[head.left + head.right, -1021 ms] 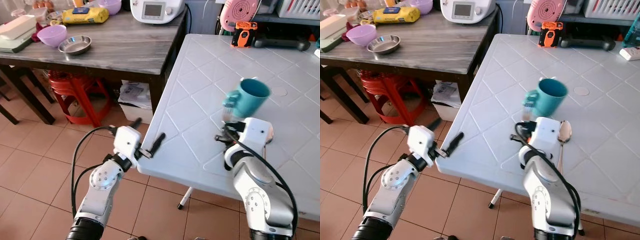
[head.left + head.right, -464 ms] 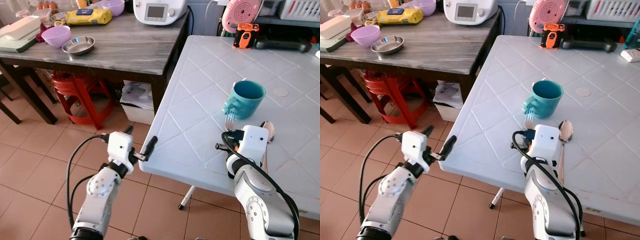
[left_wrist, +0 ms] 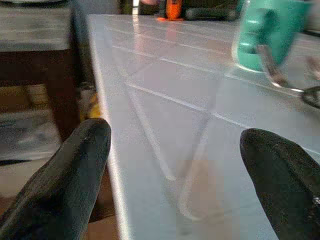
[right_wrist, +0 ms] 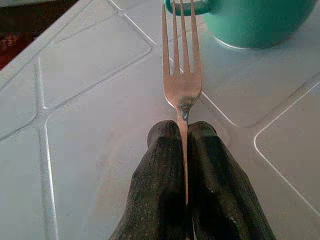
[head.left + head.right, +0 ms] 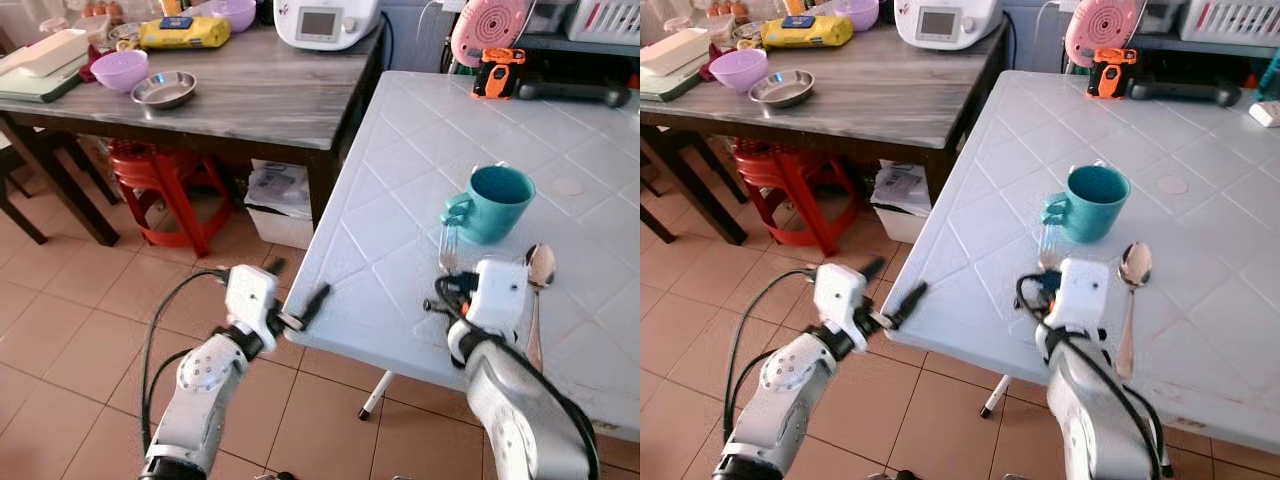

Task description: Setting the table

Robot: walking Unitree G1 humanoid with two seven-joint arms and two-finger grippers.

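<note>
- The right gripper [image 4: 182,132] has its two black fingers pressed together on the handle of a silver metal fork [image 4: 181,70], tines pointing toward the teal ceramic mug [image 5: 490,203] on the white plastic table [image 5: 400,150].
- The fork hangs low over the table, just in front of the mug; a silver metal spoon [image 5: 538,280] lies flat beside the mug, on its right.
- To do this well, I judge the fork should be lowered until it lies flat, roughly parallel to the spoon, before the fingers part, and kept off the mug's handle.
- The left gripper [image 3: 175,150] is spread wide at the table's near edge, holding nothing.
- A second ago the mug looked blurred and the whole view sat differently, so the camera has moved; the fork is gripped as before.
</note>
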